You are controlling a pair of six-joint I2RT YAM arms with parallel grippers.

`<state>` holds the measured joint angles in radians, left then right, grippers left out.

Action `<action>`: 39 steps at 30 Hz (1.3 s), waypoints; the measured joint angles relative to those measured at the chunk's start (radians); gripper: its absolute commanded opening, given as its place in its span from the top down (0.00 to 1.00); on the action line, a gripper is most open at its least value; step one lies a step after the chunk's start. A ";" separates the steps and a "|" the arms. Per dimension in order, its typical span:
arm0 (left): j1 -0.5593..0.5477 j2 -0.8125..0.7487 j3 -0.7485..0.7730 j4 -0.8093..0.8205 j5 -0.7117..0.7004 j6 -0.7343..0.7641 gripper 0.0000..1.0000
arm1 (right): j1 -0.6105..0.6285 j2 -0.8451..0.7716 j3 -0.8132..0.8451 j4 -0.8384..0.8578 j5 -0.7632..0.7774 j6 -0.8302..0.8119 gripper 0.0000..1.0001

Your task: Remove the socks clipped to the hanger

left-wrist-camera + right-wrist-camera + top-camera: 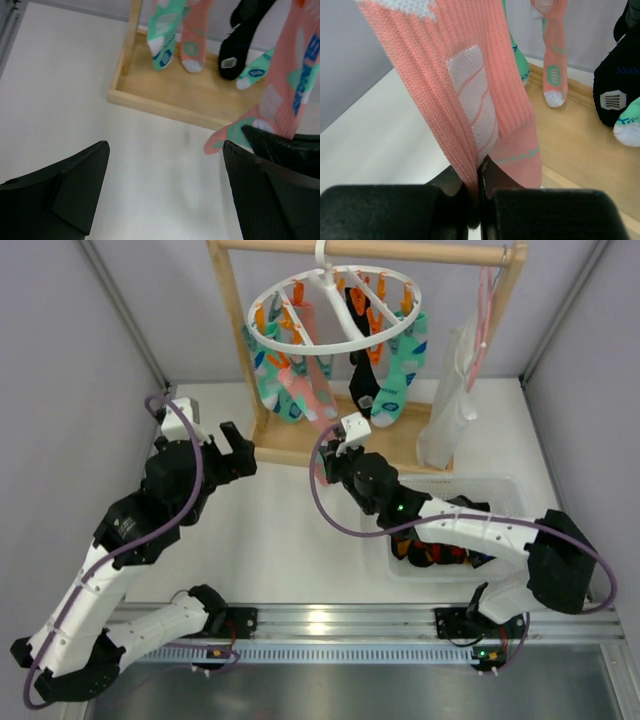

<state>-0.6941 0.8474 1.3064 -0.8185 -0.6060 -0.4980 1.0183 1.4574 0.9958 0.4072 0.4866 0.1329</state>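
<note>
— Starting overhead: what crowds the hanger (335, 305)?
— It hangs by its hook from the top bar of a wooden rack (238, 335). All round the ring the socks (405, 360) dangle over the rack's base. A long white garment (450, 410) hangs just right of them, with a white bin (490, 481) on the right by that arm. Walls close in on both sides; bare table (280, 540) lies open in front.
— And the grippers?
— At the rack's front edge the right gripper (330, 440) is clamped on the low end of a pink sock (318, 390). That sock's long axis runs from its clip down and forward to the jaws. Left of the rack base and apart from it, the left gripper (240, 448) is spread wide and holds nothing.
— Left wrist view?
— Fingers far apart, only table between them. The rack's base edge lies ahead; teal, pink and black socks hang toes down over it. The held pink sock (295, 75) slants across the right side.
— Right wrist?
— Jaws pressed together, fabric pinched in a fold. The pink sock (470, 90) rises up and to the left, pulled straight. Rack base to the right, with a black sock (615, 95) hanging over it.
</note>
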 measured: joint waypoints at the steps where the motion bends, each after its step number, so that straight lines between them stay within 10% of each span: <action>1: 0.000 0.039 0.050 0.003 0.026 -0.002 0.02 | 0.000 -0.032 -0.026 0.002 -0.015 0.004 1.00; 16: -0.043 0.507 0.598 0.029 0.196 -0.053 0.02 | -0.002 -0.208 -0.196 -0.011 -0.140 0.089 1.00; 23: -0.250 0.642 0.748 0.036 0.041 -0.019 0.02 | -0.002 -0.230 -0.238 -0.006 -0.153 0.122 1.00; 39: -0.256 0.814 0.866 0.040 -0.253 0.082 0.21 | -0.002 -0.232 -0.244 -0.003 -0.187 0.126 1.00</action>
<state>-0.9501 1.6619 2.1719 -0.7784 -0.8589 -0.4160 1.0164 1.2259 0.7517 0.4038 0.3000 0.2588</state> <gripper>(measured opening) 0.813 0.018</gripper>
